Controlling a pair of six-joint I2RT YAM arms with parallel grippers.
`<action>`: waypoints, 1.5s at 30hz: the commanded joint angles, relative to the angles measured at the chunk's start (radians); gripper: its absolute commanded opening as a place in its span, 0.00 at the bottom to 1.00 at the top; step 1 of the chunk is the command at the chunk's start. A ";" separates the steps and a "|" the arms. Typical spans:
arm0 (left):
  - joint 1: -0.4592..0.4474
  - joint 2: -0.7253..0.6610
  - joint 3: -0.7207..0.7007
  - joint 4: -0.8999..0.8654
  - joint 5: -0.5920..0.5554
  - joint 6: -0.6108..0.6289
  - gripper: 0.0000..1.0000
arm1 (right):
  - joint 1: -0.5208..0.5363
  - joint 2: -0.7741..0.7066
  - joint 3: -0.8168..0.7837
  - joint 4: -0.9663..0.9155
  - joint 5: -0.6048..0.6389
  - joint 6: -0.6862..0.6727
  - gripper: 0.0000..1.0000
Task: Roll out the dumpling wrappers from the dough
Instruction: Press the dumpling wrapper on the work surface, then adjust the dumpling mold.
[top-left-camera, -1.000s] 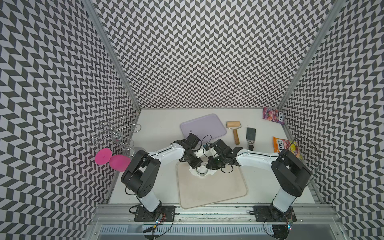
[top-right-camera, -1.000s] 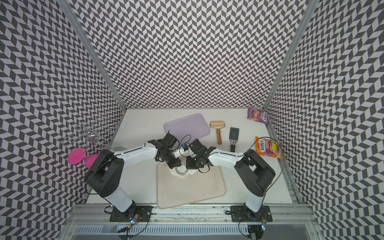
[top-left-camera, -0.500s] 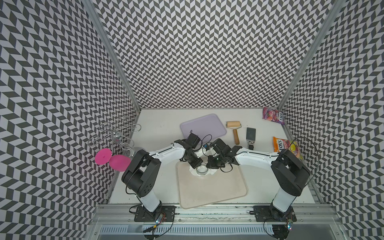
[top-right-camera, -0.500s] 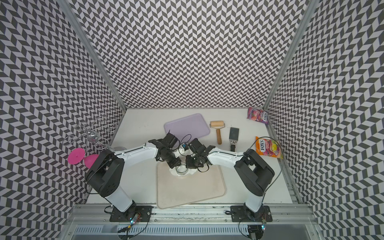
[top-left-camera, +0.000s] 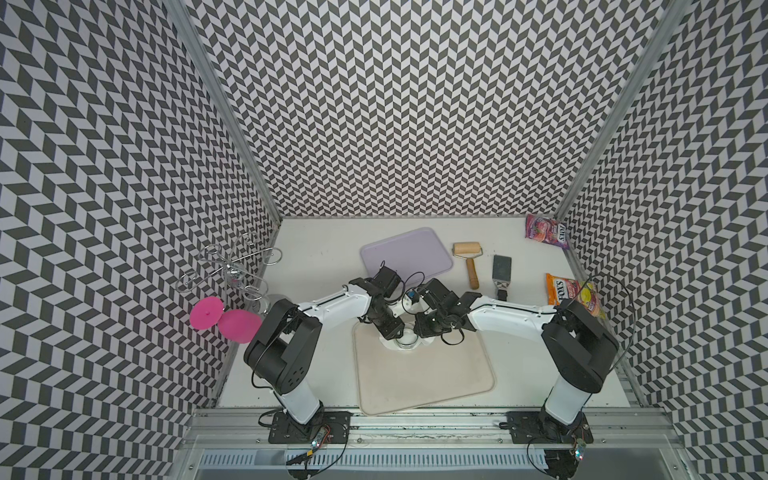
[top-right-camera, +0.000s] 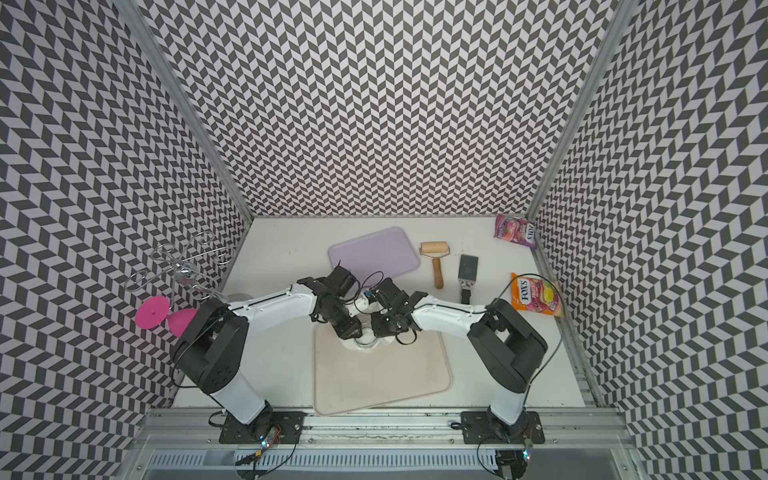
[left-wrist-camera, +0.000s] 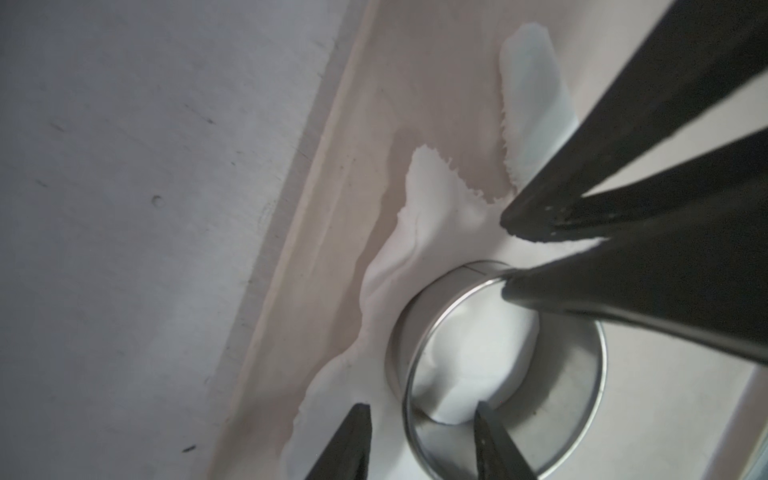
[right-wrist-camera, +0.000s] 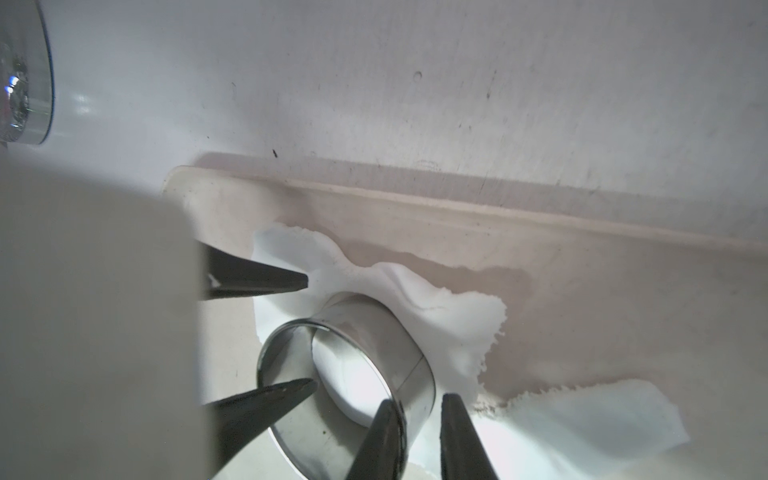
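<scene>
Straddling the wall of the metal ring (right-wrist-camera: 374, 332), the left tool (left-wrist-camera: 420, 407) stands well open, one finger inside, one outside; the right tool (right-wrist-camera: 419, 400) straddles it too, narrowly parted; ragged dough (right-wrist-camera: 436, 307) surrounds the ring on the beige mat (top-left-camera: 424, 374), mid-frame in both top views; a white dumpling wrapper (right-wrist-camera: 353, 386) lies inside.

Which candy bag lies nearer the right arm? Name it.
The orange FOX'S bag, right beside the arm; the purple bag lies farther back.

Thin, ragged white dough sheet (right-wrist-camera: 449, 328), flat
</scene>
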 joint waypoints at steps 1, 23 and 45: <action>0.022 -0.065 0.061 0.012 0.083 0.061 0.51 | 0.041 -0.003 0.032 0.055 -0.021 -0.074 0.22; 0.330 -0.341 -0.144 0.078 0.209 0.078 0.69 | 0.041 -0.022 0.034 0.054 0.006 -0.082 0.13; 0.333 -0.389 -0.224 0.176 0.095 0.032 0.68 | -0.013 -0.230 0.003 0.063 0.040 -0.072 0.00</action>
